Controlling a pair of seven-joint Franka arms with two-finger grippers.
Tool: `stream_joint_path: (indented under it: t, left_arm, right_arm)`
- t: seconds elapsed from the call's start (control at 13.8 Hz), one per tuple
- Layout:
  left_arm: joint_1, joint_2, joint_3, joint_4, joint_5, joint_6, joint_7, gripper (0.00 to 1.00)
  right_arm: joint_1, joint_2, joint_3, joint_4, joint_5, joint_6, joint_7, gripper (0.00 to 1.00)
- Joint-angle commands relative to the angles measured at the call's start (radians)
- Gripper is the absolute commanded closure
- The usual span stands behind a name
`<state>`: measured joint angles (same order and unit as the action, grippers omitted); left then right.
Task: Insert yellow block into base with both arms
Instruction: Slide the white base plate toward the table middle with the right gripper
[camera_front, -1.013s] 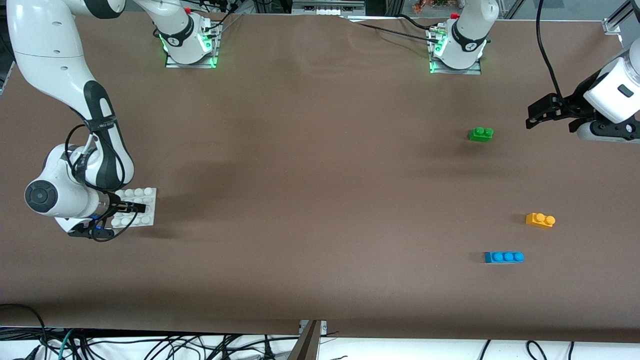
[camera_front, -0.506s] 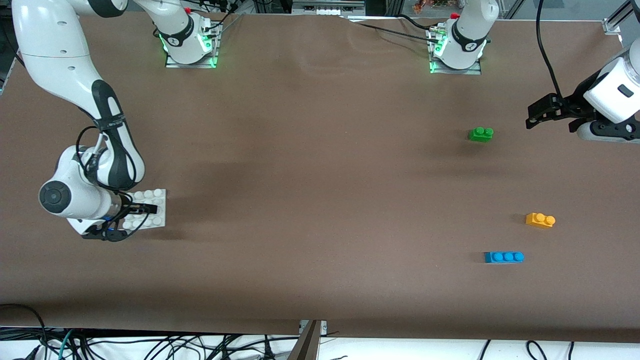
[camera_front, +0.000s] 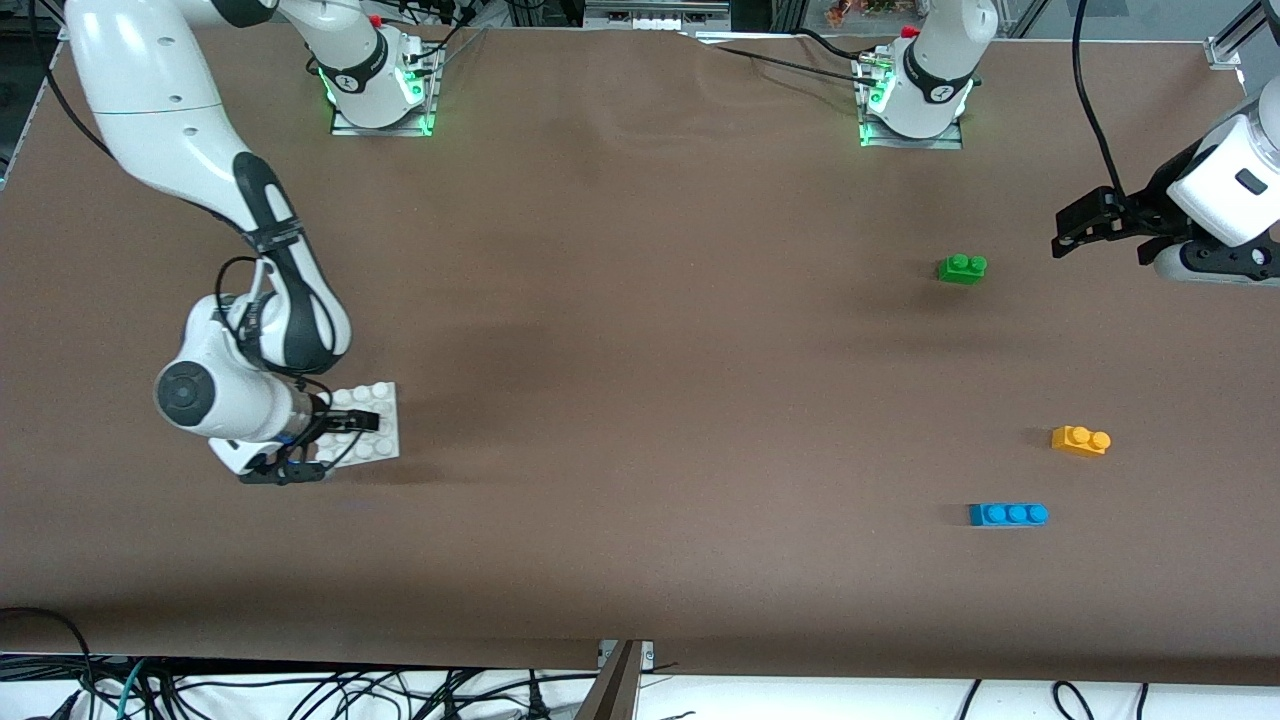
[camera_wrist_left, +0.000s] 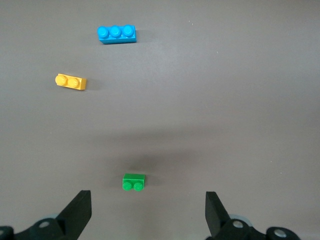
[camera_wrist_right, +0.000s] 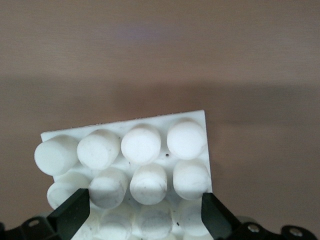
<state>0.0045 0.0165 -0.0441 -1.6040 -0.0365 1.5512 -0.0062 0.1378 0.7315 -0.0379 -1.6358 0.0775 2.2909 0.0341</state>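
I'm sliding across with the base (camera_front: 378, 424) pinched in my right gripper (camera_front: 345, 432), drifting rightward from the frame's left edge toward the middle, arm swinging along above it.

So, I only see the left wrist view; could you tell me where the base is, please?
Observer: The base is at the right arm's end of the table, gripped in the right pincer.
Operator: Is anything on its studs?
Observer: No, the studs in sight are bare.
Operator: And where is my left pincer?
Observer: The left pincer is open, over the table between the green brick and the left arm's end.
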Motion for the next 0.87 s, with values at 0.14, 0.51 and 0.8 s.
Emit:
stream_joint_path:
  t: [0.14, 0.51, 0.8]
  left_arm:
    - [0.006, -0.02, -0.004, -0.01, -0.013, -0.008, 0.023, 0.0]
    - [0.006, -0.02, -0.004, -0.01, -0.013, -0.008, 0.023, 0.0]
    - [0.006, -0.02, -0.004, -0.01, -0.013, -0.006, 0.023, 0.0]
  right_arm:
    - [0.133, 0.055, 0.012, 0.004, 0.027, 0.059, 0.194, 0.0]
    - [0.244, 0.072, 0.012, 0.031, 0.025, 0.061, 0.328, 0.0]
    - [0.337, 0.12, 0.012, 0.096, 0.025, 0.108, 0.466, 0.0]
